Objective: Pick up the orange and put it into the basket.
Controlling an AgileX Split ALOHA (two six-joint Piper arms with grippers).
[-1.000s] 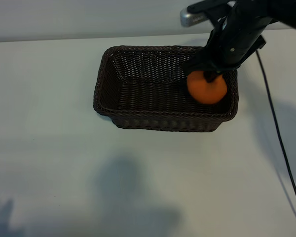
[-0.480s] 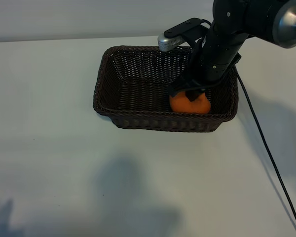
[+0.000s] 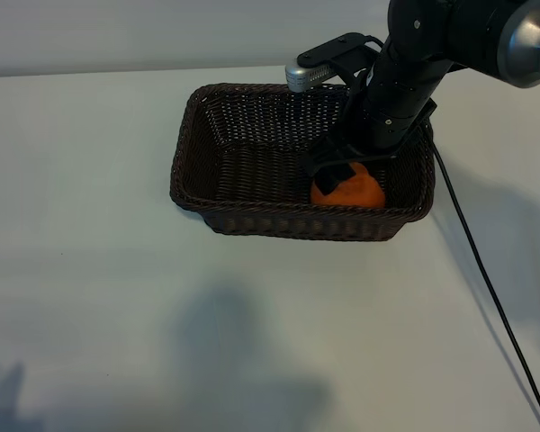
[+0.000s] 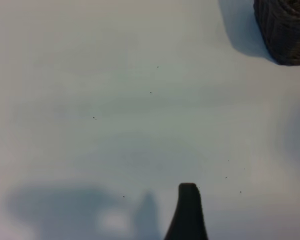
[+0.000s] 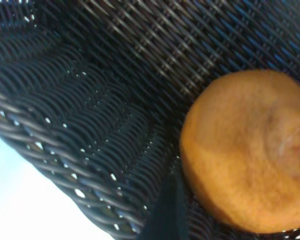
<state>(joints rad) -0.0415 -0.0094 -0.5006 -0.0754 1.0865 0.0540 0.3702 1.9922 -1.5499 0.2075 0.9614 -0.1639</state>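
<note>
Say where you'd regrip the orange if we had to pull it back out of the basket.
Probably from straight above, fingers across the round body of the orange. It lies on the floor of the basket close to the near wall, so a side approach looks blocked. The right gripper is over it.

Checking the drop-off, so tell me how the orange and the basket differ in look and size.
The orange is small, round, bright and matte-skinned; the basket is large, rectangular, dark brown woven wicker. The orange lies inside; the basket stands on the table. The right gripper hangs over both.
</note>
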